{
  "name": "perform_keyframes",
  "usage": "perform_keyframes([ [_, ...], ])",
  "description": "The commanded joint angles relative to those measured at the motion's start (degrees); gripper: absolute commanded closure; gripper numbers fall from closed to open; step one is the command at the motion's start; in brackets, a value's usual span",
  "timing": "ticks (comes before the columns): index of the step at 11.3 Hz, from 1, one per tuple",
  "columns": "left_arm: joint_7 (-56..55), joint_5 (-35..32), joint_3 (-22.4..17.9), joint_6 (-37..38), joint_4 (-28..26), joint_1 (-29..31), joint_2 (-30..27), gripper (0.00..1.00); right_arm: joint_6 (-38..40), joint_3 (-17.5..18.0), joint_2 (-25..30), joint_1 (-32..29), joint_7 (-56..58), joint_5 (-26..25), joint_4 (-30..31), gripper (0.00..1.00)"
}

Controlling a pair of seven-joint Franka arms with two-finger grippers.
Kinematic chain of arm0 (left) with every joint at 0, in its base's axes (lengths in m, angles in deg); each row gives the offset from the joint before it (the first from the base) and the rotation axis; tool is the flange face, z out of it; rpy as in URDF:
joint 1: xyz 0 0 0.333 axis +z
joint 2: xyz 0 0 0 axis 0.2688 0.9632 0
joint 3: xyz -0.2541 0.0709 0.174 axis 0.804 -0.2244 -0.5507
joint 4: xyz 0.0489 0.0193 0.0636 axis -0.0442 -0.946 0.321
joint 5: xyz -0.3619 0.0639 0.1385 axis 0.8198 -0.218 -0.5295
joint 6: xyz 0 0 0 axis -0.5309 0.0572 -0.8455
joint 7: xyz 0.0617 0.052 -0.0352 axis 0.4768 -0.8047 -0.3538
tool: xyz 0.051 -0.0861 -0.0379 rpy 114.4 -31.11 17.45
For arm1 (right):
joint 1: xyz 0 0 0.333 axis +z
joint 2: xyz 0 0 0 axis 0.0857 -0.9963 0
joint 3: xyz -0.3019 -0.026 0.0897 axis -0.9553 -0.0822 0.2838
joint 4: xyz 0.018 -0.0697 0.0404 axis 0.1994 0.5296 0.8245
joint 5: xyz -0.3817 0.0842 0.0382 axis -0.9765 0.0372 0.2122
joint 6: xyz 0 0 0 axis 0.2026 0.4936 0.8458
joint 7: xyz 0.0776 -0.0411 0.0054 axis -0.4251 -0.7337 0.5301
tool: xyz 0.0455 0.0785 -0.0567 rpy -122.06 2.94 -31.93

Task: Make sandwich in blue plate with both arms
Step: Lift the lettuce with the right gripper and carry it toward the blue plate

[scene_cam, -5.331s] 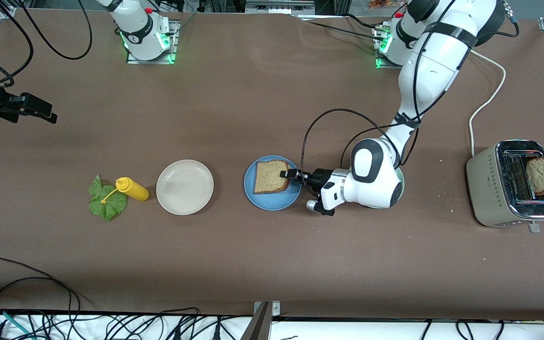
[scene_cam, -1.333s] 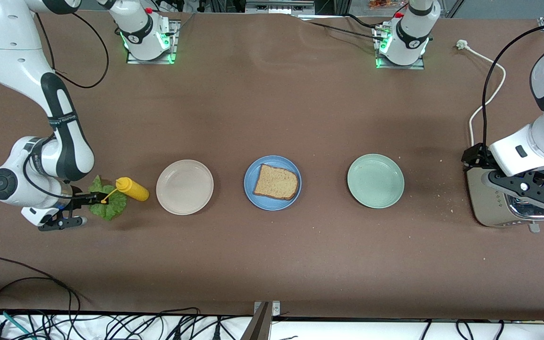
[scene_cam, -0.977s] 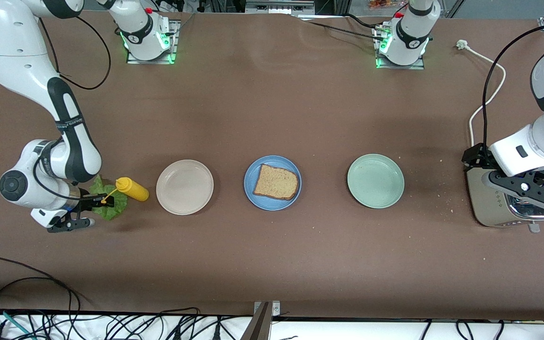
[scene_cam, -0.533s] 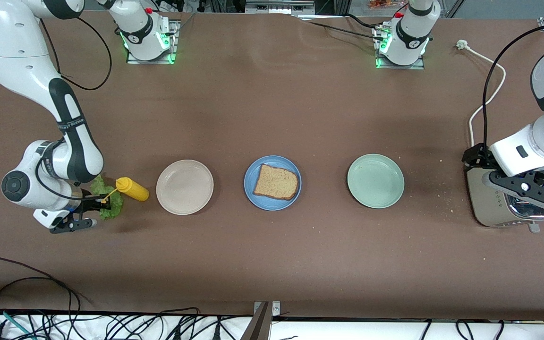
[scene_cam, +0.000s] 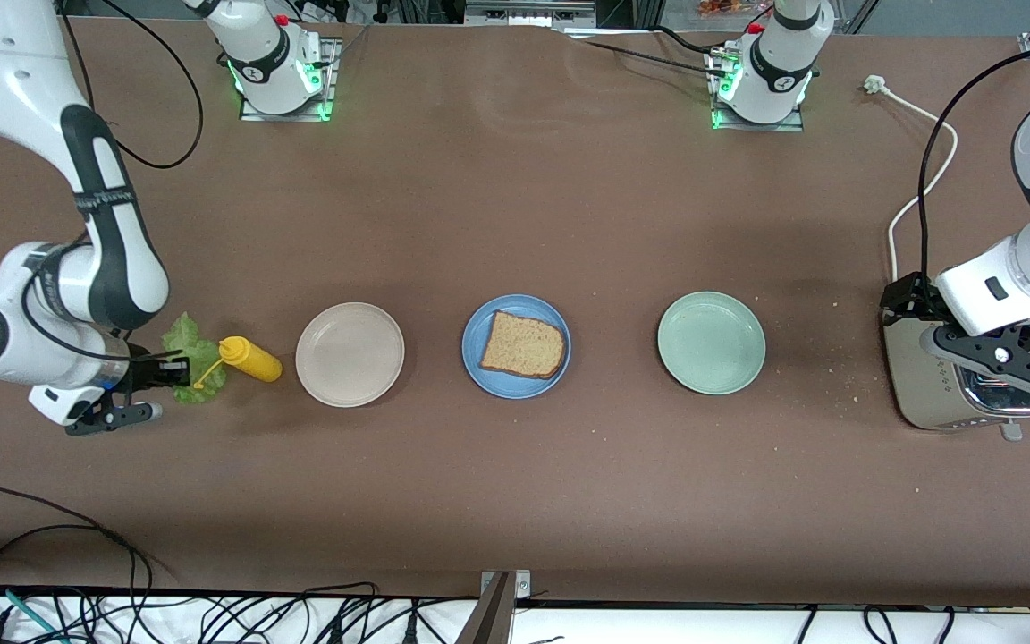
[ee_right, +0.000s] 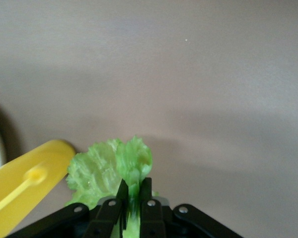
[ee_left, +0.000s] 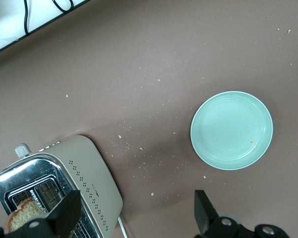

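Lettuce first, since it's what the right tool is closing on. I read the bench as a clock, with twelve toward the arm bases. The right tool (scene_cam: 177,369) is at the right arm's end of the bench, clamped narrow on the edge of the lettuce leaf (scene_cam: 189,362). The right wrist view shows the ruffled green bunched between its two fingers (ee_right: 121,196). I can't tell whether the leaf is clear of the bench.

The yellow squeeze bottle (scene_cam: 251,359) lies on its side just beside the leaf, at three o'clock from it, nozzle toward the leaf. Its long axis runs along the row of plates.

The blue plate (scene_cam: 515,386) also lies at three o'clock from the right tool, with the bottle and the beige plate (scene_cam: 350,353) between. It holds one toast slice (scene_cam: 522,345), which is all there is of the sandwich. So the leaf's way is a straight run along the row, over the bottle (I'd judge the snag is there).

The right arm is the nearer of the two to that plate. The pale green plate (scene_cam: 711,343) is next along.

The left tool (ee_left: 134,220) hangs spread wide over the toaster (scene_cam: 926,385), holding nothing. A second slice (ee_left: 22,210) stands in a slot.

There's print on the right arm's black band, but I can't read it.
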Motion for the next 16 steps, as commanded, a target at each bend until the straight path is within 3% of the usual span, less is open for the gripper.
perform_keyframes([
  [1, 0.1, 0.66, 0.26, 0.52, 0.72, 0.34, 0.18, 0.0, 7.88, 0.5, 7.44, -0.34, 1.08, 1.12, 2.38, 1.0],
  [8, 0.1, 0.66, 0.26, 0.53, 0.72, 0.34, 0.18, 0.0, 21.61, 0.33, 17.2, 0.62, 0.64, 1.12, 1.68, 1.0],
  [10, 0.1, 0.66, 0.26, 0.53, 0.72, 0.34, 0.18, 0.0, 21.62, 0.33, 17.48, 3.07, -1.97, 1.12, 0.98, 1.0],
  [14, 0.1, 0.66, 0.26, 0.53, 0.72, 0.34, 0.18, 0.0, 21.53, 0.24, 15.29, 10.89, -17.6, 1.65, -1.65, 1.0],
  [16, 0.1, 0.66, 0.26, 0.53, 0.72, 0.34, 0.18, 0.0, 21.62, 0.33, 12.92, 13.62, -23.24, 5.94, -4.37, 1.0],
])
